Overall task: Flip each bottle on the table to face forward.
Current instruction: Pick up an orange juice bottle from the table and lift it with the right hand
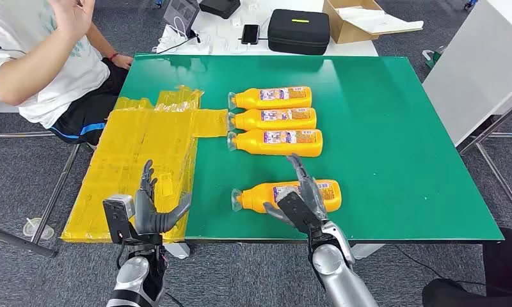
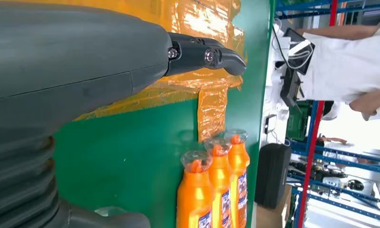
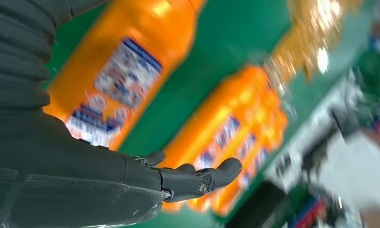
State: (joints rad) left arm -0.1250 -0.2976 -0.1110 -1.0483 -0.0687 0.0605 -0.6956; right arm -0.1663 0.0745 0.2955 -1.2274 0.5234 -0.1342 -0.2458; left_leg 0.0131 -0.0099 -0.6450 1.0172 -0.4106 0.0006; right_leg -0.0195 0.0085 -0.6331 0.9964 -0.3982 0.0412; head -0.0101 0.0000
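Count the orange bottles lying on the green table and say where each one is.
4. Three lie side by side mid-table: far bottle, middle bottle, near bottle. The fourth bottle lies apart near the front edge, partly under the right hand.

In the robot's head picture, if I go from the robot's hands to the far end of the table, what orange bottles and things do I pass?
Near bottle under the right hand → three bottles in a row: first, second, third → black case on the white table behind.
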